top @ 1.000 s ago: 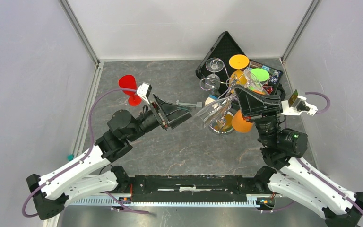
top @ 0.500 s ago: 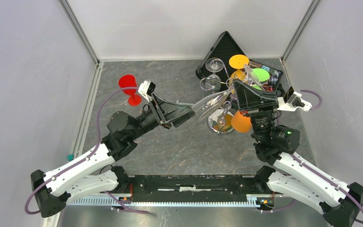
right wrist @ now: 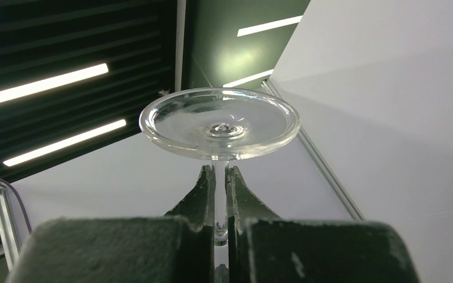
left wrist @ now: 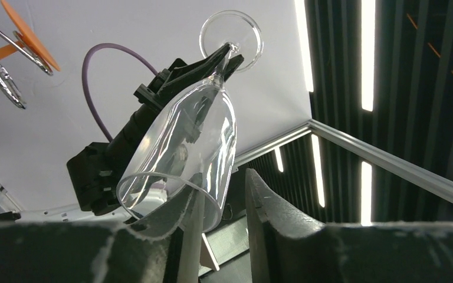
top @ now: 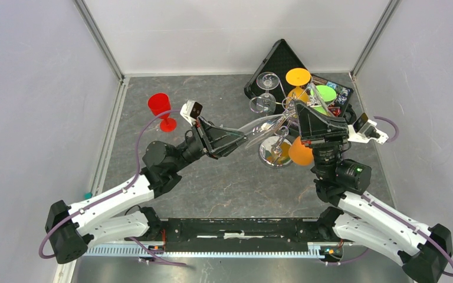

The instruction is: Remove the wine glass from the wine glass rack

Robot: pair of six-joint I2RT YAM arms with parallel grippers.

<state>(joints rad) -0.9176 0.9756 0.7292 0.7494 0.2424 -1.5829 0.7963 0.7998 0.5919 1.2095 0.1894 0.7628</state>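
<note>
A clear wine glass (top: 265,130) hangs tilted in the air just left of the wine glass rack (top: 275,154), bowl toward the left arm. My right gripper (top: 295,112) is shut on its thin stem (right wrist: 219,188), right under the round foot (right wrist: 219,124). My left gripper (top: 243,140) has reached the bowl's rim (left wrist: 189,141). One of its fingers (left wrist: 177,215) sits inside the bowl; the other finger (left wrist: 271,206) stands outside, a small gap off the glass wall. Its jaws are partly open and do not pinch the glass.
Orange (top: 298,76), green (top: 324,93) and clear (top: 267,80) glasses hang upside down on the rack's arms. A black case (top: 280,59) lies behind the rack in the back corner. A red glass (top: 160,107) stands upright on the table at the left.
My left arm has reached right until its jaws straddle the bowl's rim, and the jaws have narrowed. The right gripper shifted the glass slightly back, still shut on the stem.
</note>
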